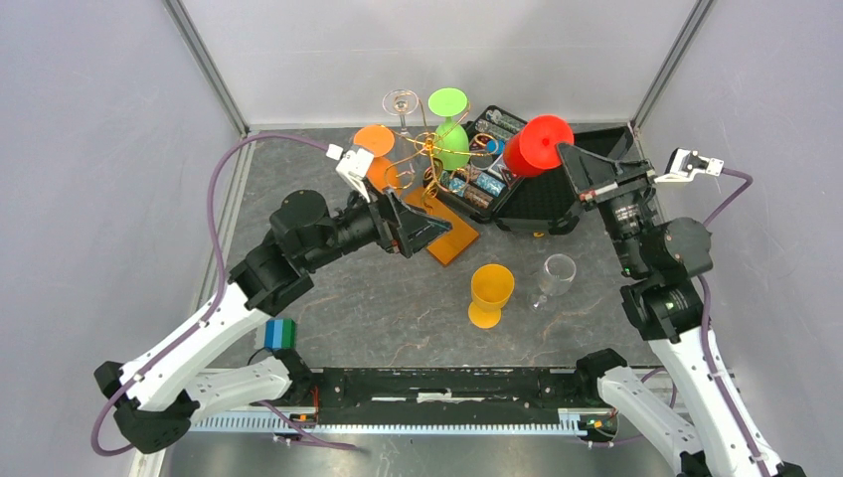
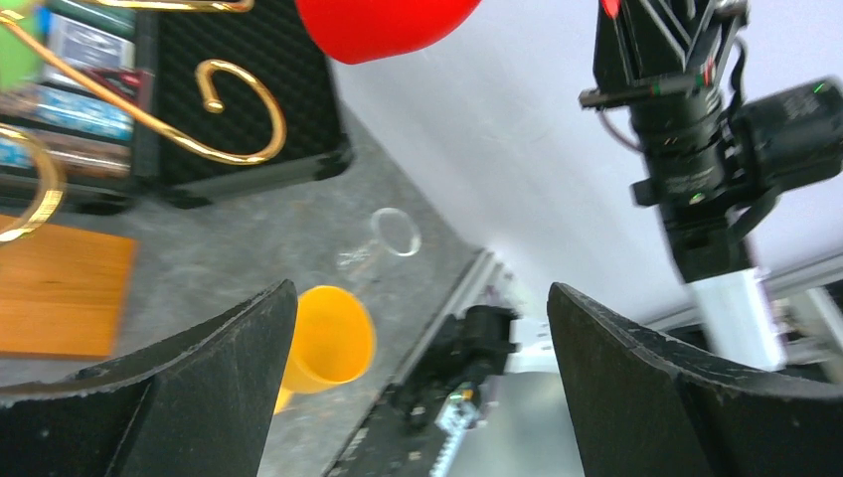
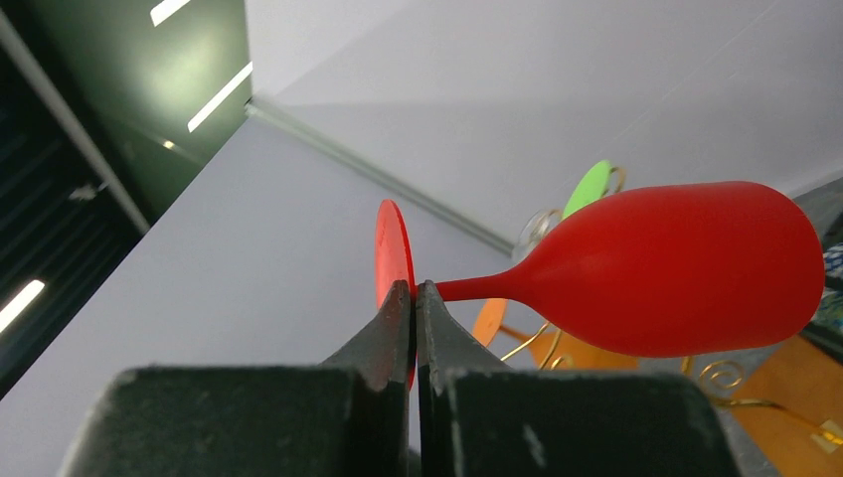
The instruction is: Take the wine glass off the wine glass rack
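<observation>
The gold wire wine glass rack [image 1: 429, 151] stands on its orange-brown wooden base [image 1: 452, 241]. A green glass [image 1: 450, 134], an orange glass [image 1: 376, 149] and a clear glass [image 1: 401, 104] hang at it. My right gripper [image 3: 414, 288] is shut on the foot of a red wine glass [image 3: 676, 268], held upside down at a tilt in the air right of the rack, over the black case [image 1: 542, 199]. The red glass also shows in the top view [image 1: 537, 144]. My left gripper [image 2: 420, 293] is open and empty, high over the wooden base [image 2: 60, 298].
A yellow glass [image 1: 490, 293] and a clear glass [image 1: 555, 278] stand on the table in front of the rack. The open black case with coloured contents lies behind, right of the rack. Enclosure walls close in at the back and sides.
</observation>
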Robot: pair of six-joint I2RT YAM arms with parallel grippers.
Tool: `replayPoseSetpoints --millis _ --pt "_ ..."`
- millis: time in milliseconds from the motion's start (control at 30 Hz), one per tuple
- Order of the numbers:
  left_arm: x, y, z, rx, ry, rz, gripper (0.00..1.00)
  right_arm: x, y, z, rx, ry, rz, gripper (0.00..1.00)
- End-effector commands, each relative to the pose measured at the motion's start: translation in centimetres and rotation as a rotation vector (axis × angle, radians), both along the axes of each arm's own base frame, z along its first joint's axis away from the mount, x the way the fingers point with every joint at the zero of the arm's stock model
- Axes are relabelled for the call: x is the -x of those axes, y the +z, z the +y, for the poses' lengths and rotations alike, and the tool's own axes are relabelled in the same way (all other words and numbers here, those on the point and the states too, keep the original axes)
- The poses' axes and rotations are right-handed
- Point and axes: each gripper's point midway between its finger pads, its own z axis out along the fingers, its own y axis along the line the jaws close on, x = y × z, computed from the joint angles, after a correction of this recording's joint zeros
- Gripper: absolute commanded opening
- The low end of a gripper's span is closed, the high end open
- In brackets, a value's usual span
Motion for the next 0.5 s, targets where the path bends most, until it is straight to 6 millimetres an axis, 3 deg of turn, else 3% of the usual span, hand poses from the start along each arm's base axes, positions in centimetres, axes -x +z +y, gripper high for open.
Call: replayPoseSetpoints --millis 0,200,467 --pt "0.9 2.8 -2.2 0.244 -0.095 0.171 0.99 5.9 3.6 2.4 -0.028 0.252 -0.165 0.0" --pt "0.2 5.0 -3.2 0.356 -0.107 0.215 0.74 9.8 5.5 3.8 -0.05 0.439 -0.282 0.0" --pt "-2.3 8.1 -2.4 0.462 -0.088 0.181 0.88 11.2 6.9 3.1 -0.191 0.501 -0.302 0.0"
